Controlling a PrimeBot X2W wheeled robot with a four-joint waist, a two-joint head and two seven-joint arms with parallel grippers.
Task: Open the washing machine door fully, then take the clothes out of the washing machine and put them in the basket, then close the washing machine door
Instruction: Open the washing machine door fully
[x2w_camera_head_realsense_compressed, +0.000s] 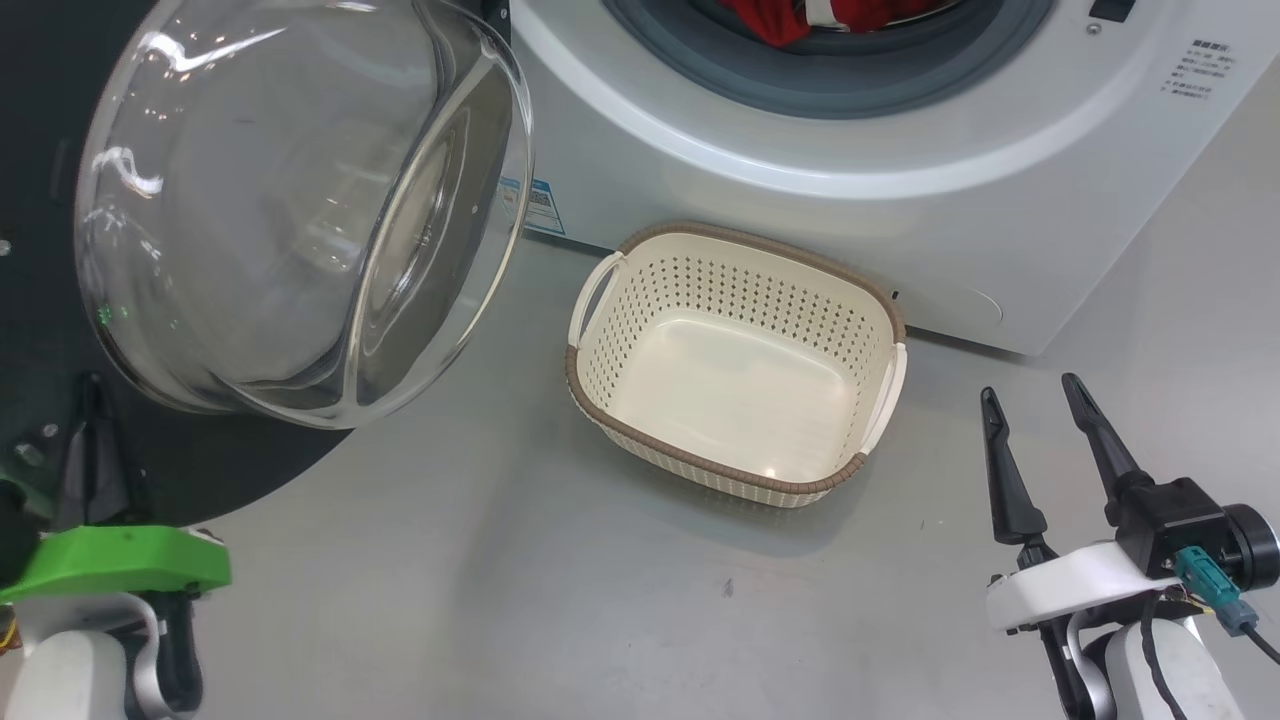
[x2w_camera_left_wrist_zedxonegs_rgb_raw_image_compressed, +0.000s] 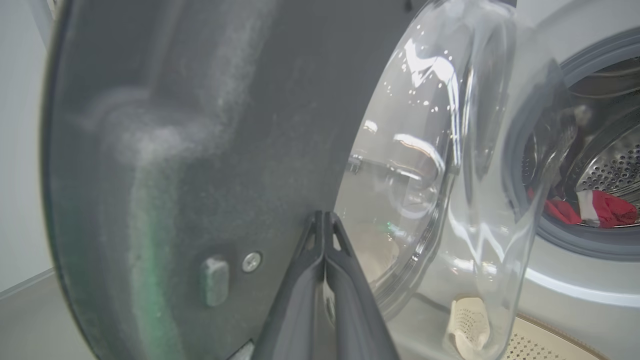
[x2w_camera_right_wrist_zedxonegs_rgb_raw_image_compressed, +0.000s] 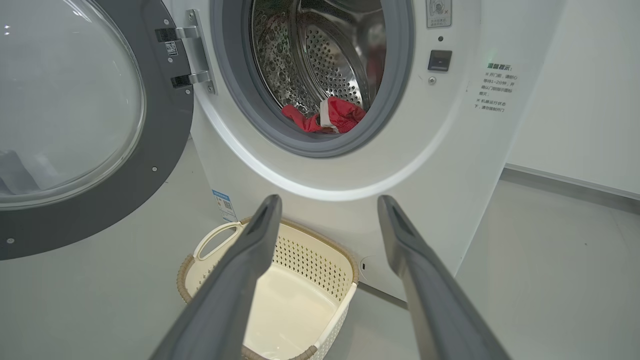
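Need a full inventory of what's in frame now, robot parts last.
White front-loading washing machine: one, white, straight ahead.
Round door with black rim and clear glass bowl: one, black and clear, swung open to the left.
Red clothes with white trim: one heap, red, at the drum's front lip.
Cream perforated plastic basket with brown rim: one, cream, empty, on floor before the machine.
Blue label sticker: one, blue, machine's lower corner.
Grey floor: one, grey, underneath.
Left gripper: one, dark fingers, shut, by the door's rim.
Right gripper: one, dark fingers, open, right of the basket.

Chinese notice (x2w_camera_right_wrist_zedxonegs_rgb_raw_image_compressed: 495, 87) on the washing machine (x2w_camera_right_wrist_zedxonegs_rgb_raw_image_compressed: 450, 165), too small to read.
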